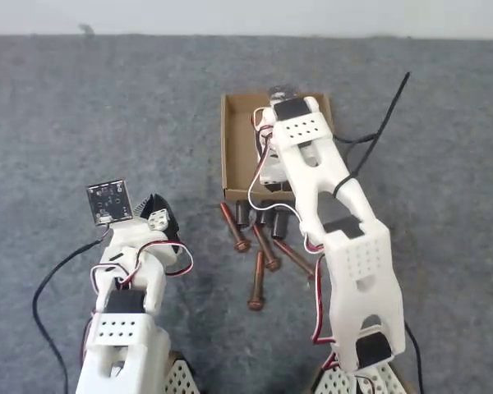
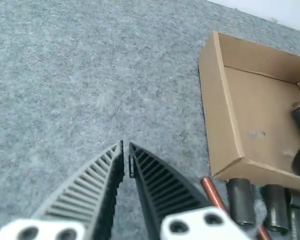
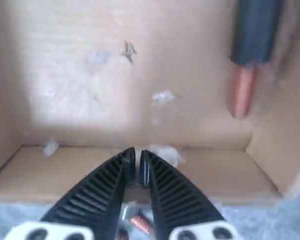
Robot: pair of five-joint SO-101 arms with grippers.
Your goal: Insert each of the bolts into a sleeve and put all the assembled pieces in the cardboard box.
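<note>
Assembled piece (image 3: pixel 250 45) lies in cardboard box (image 3: pixel 65 170). Right jaws and left jaws shut, empty. Next, likely: open, fetch bolt (image 1: pixel 255 281), sleeve (image 1: pixel 243 213).

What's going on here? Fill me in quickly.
The right gripper hangs over the cardboard box, jaws shut and empty. An assembled piece lies inside the box. The left gripper sits apart over the grey mat, jaws shut. Loose bolts and sleeves lie in front of the box.
</note>
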